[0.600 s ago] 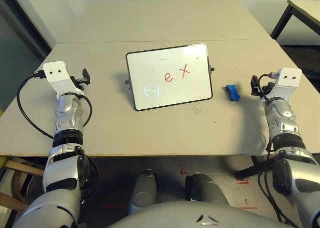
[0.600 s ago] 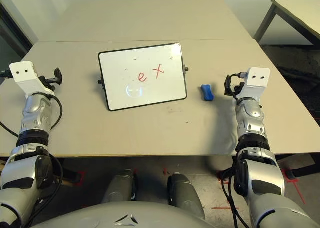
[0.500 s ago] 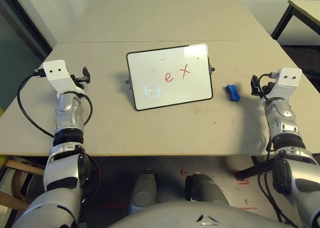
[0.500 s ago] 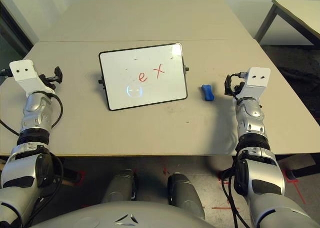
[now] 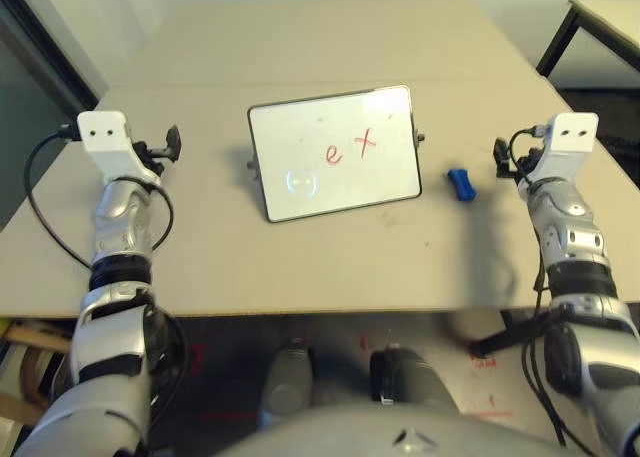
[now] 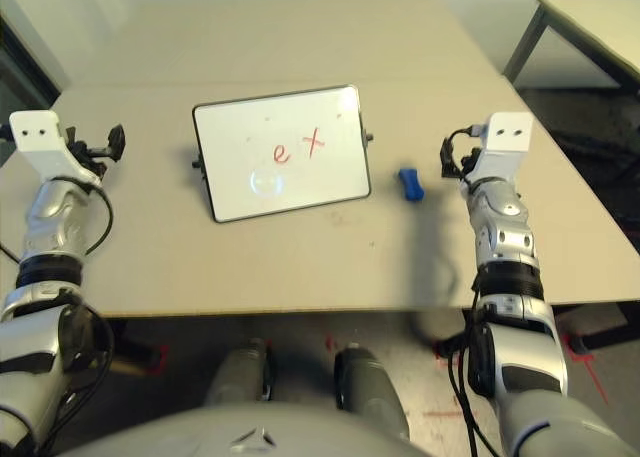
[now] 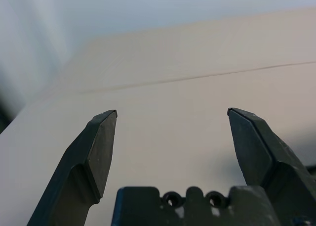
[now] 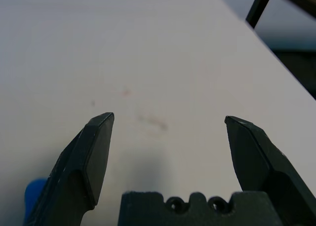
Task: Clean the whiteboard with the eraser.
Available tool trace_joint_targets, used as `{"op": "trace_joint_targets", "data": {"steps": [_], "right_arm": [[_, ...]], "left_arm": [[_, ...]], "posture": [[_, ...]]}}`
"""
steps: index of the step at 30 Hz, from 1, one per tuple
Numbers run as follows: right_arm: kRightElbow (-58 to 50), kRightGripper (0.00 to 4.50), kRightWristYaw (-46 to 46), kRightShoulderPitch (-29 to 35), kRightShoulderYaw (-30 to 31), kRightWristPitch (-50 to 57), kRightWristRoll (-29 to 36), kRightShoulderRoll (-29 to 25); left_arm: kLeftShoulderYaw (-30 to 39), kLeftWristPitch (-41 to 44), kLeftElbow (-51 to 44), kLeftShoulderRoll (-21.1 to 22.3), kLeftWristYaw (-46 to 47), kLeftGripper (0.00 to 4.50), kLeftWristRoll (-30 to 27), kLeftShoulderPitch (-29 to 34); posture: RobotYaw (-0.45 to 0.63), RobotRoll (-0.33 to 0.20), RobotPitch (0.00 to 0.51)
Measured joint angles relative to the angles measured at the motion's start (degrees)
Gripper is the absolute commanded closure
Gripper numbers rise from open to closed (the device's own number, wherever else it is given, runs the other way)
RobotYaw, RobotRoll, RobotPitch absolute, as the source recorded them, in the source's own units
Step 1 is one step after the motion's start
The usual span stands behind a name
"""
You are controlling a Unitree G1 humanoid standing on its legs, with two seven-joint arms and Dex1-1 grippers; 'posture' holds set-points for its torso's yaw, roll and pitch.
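Two claws point(image 7: 172, 117) point(image 8: 169, 119) are spread wide, with nothing between their fingers. The blue eraser point(image 5: 461, 185) lies on the table point(image 5: 340, 267) between the board point(image 5: 335, 155) and the right claw – probably so this arm can take it first, because red marks point(image 5: 350, 147) wait for wiping.

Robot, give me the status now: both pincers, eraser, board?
Both pincers open and empty. Blue eraser on table between whiteboard and right pincer. Red marks remain. Nothing seen blocking eraser.
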Motion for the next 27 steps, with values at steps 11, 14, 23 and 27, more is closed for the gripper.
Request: {"op": "trace_joint_targets", "data": {"steps": [11, 14, 23, 27], "right_arm": [[-9.60, 0.04, 8.44, -8.18, 9.74, 34.34, 1.44, -7.19], [-8.58, 0.04, 10.59, -9.37, 12.45, 35.73, 1.19, -7.75], [0.17, 0.04, 13.38, -10.70, 15.00, 34.05, 0.40, -5.29], [4.59, 0.04, 14.36, -12.21, 15.41, 32.00, 0.06, -3.76]], "left_arm": [[-6.16, 16.72, -2.09, 8.48, -35.15, 0.00, -3.94, -4.08], [-8.12, 22.41, -5.81, 11.53, -42.65, 0.00, -4.60, -3.95], [-11.39, 30.81, -18.96, 13.88, -51.43, 0.00, -6.41, 2.11], [-11.47, 31.58, -22.41, 13.97, -51.73, 0.00, -6.86, 3.36]], "posture": [[0.20, 0.000, 0.054], [0.21, 0.000, 0.051], [0.26, 0.000, 0.041], [0.27, 0.000, 0.037]]}}
